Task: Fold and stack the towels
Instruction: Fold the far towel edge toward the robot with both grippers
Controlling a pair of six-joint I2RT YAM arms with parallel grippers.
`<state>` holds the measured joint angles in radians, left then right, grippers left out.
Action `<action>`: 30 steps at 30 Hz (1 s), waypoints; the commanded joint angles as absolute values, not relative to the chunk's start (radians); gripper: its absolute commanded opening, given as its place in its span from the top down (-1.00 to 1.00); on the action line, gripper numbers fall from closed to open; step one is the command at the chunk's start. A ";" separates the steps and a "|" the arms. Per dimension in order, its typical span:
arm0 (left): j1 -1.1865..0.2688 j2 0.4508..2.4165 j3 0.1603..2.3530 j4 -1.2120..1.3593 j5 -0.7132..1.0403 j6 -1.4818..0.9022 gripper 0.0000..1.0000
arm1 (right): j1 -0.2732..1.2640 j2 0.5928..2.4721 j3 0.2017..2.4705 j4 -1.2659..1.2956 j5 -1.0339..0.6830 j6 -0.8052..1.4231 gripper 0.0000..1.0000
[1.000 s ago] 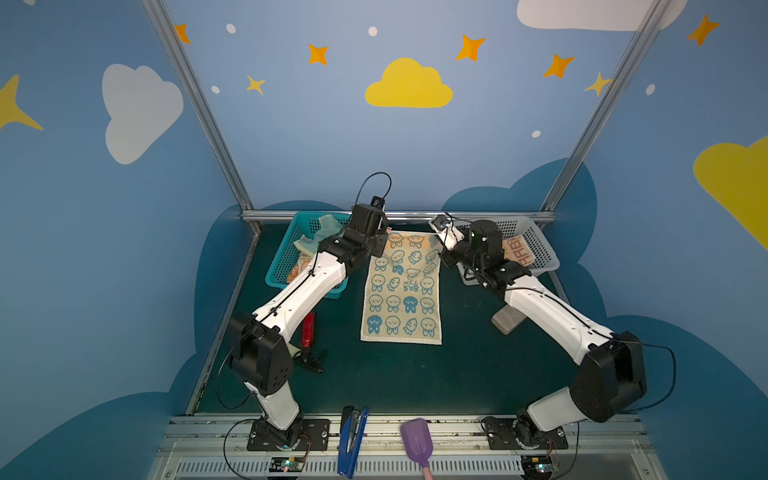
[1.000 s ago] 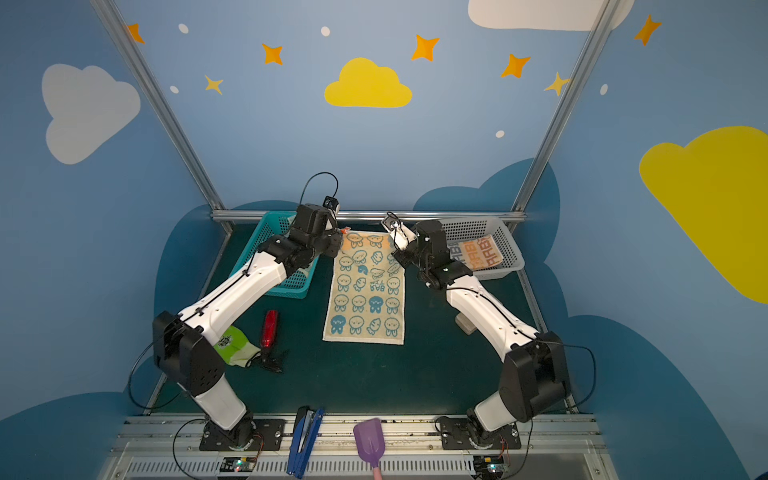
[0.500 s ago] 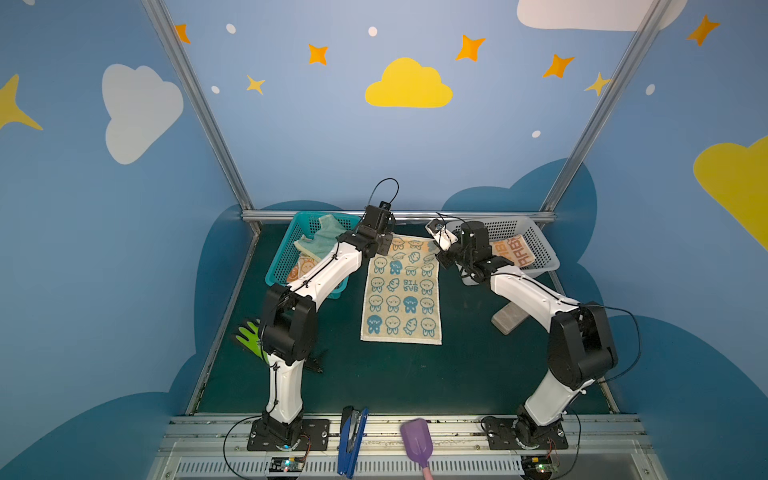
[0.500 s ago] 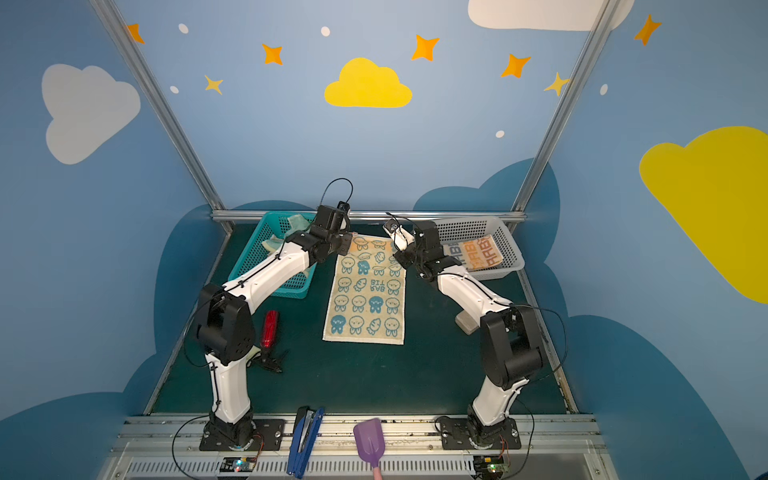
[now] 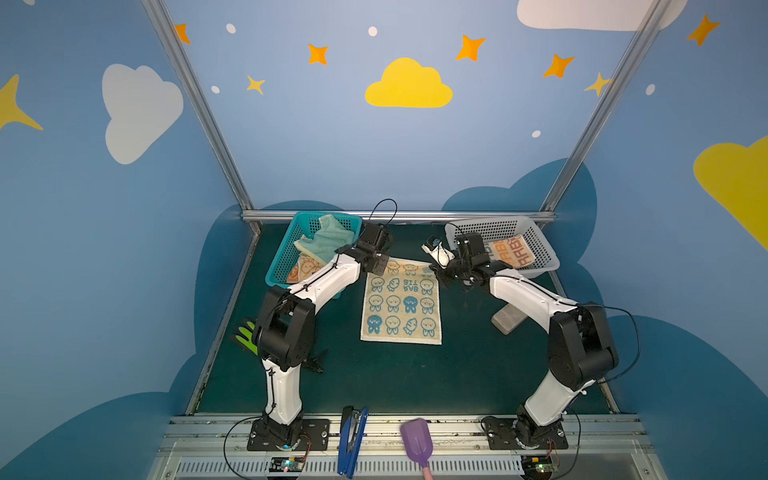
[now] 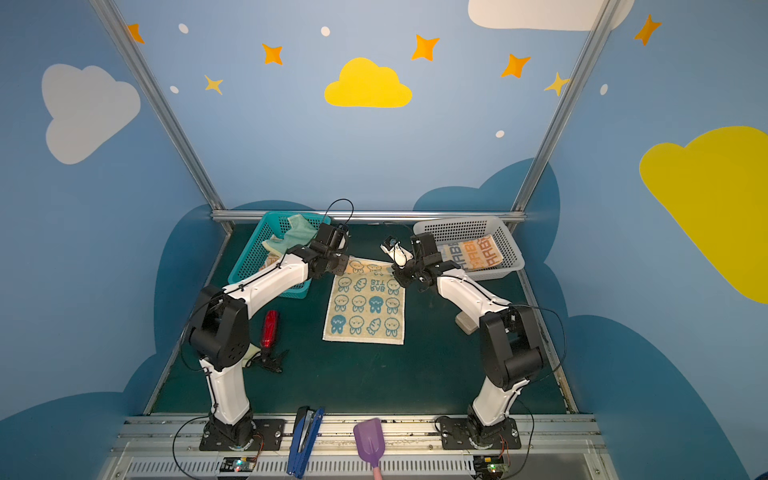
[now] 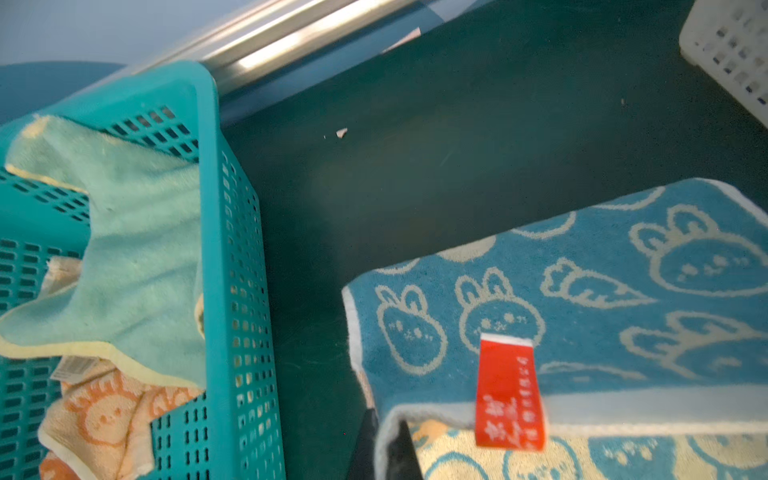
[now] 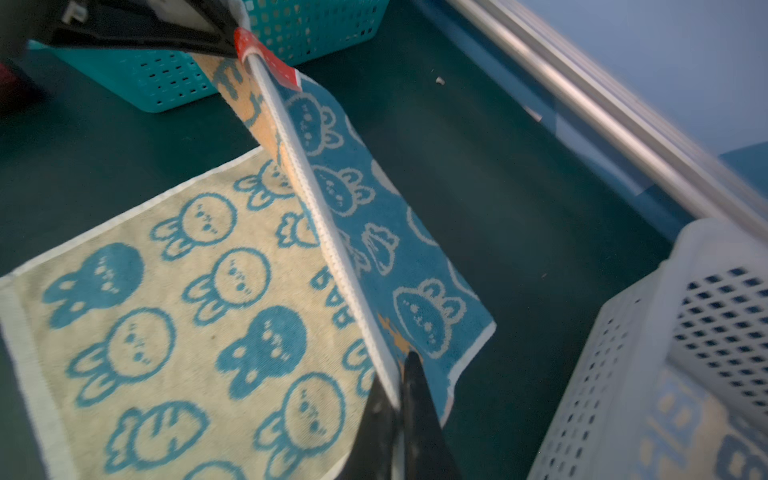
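The blue rabbit towel (image 5: 401, 305) lies mid-tabletop (image 5: 374, 374), cream face up in both top views; its near part is flat and its far edge is raised off the surface. The left pincer (image 5: 380, 266) is clamped on the far-left corner of the towel; the right pincer (image 5: 438, 276) is clamped on the far-right corner. The top views hide the fingertips under the wrists; the right wrist view shows the right pincer (image 8: 399, 399) closed on the white hem, and the left pincer (image 8: 230, 45) pinching the opposite corner beside a red label (image 8: 270, 62). Only the wrist views show the blue rabbit towel (image 7: 582, 291) from its blue side, hanging below the lifted hem.

Left of the towel stands the teal basket (image 5: 282, 257), with the mint-green towel (image 5: 328, 241) draped over the orange rabbit towel (image 5: 301, 268); right of the towel, the white basket (image 5: 540, 249) holds the lettered towel (image 5: 509, 251). A top view shows a green glove (image 5: 247, 334) left of the towel, past the left arm; a top view shows a red-handled tool (image 6: 269, 328) there instead; a grey block (image 5: 509, 318) lies right of the towel.
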<state>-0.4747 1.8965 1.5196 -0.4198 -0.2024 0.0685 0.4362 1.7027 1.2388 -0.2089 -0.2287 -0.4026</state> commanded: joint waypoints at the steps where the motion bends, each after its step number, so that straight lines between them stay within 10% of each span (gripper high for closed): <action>1: -0.451 1.817 1.455 -0.493 -0.334 0.018 0.92 | 0.422 1.624 1.203 -0.390 -0.174 -0.314 1.00; 30: -0.615 1.604 1.080 -0.449 -0.293 -0.201 0.92 | 0.572 1.474 0.957 -0.525 -0.221 -0.031 1.00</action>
<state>-0.6392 1.5944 1.1229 -0.4511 -0.2333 -0.1669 0.5755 1.4502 0.9817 -0.4435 -0.2379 -0.0780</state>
